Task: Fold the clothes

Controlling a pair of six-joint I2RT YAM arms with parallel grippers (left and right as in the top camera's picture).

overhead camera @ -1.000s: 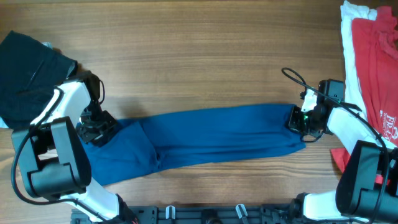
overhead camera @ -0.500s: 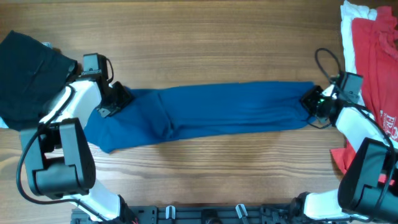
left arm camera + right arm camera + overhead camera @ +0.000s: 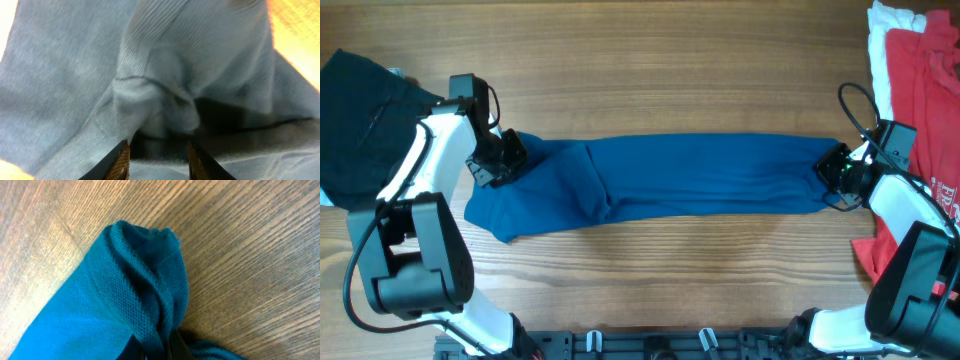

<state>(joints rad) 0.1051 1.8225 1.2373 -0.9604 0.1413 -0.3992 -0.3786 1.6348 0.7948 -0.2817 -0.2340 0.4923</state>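
Note:
The royal-blue shirt (image 3: 690,178) lies stretched in a long band across the middle of the table. My left gripper (image 3: 496,160) is at its left end, with bunched blue cloth (image 3: 160,100) between its fingers (image 3: 159,162). My right gripper (image 3: 837,170) is at the shirt's right end. Its fingers (image 3: 157,347) are pinched on a rolled fold of the blue cloth (image 3: 135,280). The red tee with white lettering (image 3: 925,100) lies at the far right on top of a white garment (image 3: 885,50). Neither gripper touches it.
A dark navy garment (image 3: 360,120) lies at the left edge, behind my left arm. A bit of red cloth (image 3: 865,255) lies at the right by the front edge. Bare wooden tabletop (image 3: 650,60) shows behind and in front of the shirt.
Both grippers have carried the blue shirt away from the front edge and pulled it longer and straighter. The right gripper moved right and the left gripper moved back.

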